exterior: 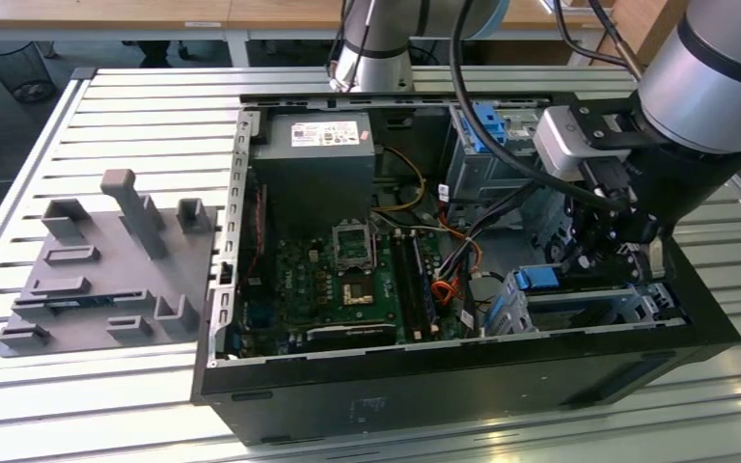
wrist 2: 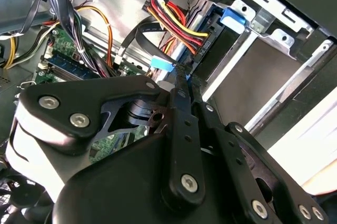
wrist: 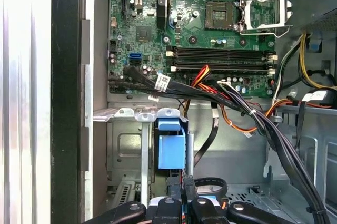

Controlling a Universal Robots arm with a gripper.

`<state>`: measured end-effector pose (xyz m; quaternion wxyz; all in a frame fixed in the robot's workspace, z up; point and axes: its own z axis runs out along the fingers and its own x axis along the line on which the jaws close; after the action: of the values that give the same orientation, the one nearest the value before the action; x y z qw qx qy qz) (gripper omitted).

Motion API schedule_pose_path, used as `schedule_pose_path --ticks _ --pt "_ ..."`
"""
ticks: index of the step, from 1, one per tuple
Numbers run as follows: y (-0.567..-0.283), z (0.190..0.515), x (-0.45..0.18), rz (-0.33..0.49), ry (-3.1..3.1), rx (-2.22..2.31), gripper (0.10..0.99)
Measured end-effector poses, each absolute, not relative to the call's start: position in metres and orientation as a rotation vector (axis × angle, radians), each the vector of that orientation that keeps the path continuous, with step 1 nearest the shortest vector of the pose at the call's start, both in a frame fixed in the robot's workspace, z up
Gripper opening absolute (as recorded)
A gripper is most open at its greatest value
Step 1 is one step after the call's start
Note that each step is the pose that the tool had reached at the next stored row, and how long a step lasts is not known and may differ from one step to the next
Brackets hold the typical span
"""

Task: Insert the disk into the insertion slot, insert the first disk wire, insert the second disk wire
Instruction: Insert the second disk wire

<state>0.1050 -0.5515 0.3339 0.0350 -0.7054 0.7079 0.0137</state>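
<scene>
My gripper (wrist 2: 185, 79) pinches narrow on a disk wire connector at the drive cage (wrist 2: 274, 55); I'd keep it square, press gently.

You have the open computer case (exterior: 474, 376) on the slatted table (exterior: 126, 96); the fixture plate (exterior: 107, 265) lies beside it toward the exterior view's left; inside, the power supply (exterior: 313, 145) sits behind the motherboard (exterior: 344, 280); the insertion slot (exterior: 590, 304) sits toward the exterior view's right, the gripper (exterior: 616, 253) above it.
</scene>
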Motion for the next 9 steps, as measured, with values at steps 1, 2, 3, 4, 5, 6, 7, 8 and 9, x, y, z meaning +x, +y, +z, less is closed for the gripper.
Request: schedule_pose_path --ticks 1,2,3,4,5,6,7,8,9 --pt "-0.5515 0.3338 0.1051 0.042 2.176 -2.168 0.149" --pt "-0.5515 0.3337 0.1053 0.042 2.176 -2.168 0.149" --pt "-0.5514 0.3336 0.1055 0.042 2.176 -2.168 0.149" --pt "-0.5513 0.3335 0.1057 0.042 2.176 -2.168 0.149" --pt "-0.5513 0.3334 0.1058 0.042 2.176 -2.168 0.149" --pt "-0.5513 0.3334 0.1059 0.042 2.176 -2.168 0.149" --pt "-0.5513 0.3334 0.1061 0.042 2.176 -2.168 0.149" --pt "-0.5512 0.3334 0.1063 0.042 2.176 -2.168 0.149" --pt "-0.5512 0.3334 0.1065 0.042 2.176 -2.168 0.149"
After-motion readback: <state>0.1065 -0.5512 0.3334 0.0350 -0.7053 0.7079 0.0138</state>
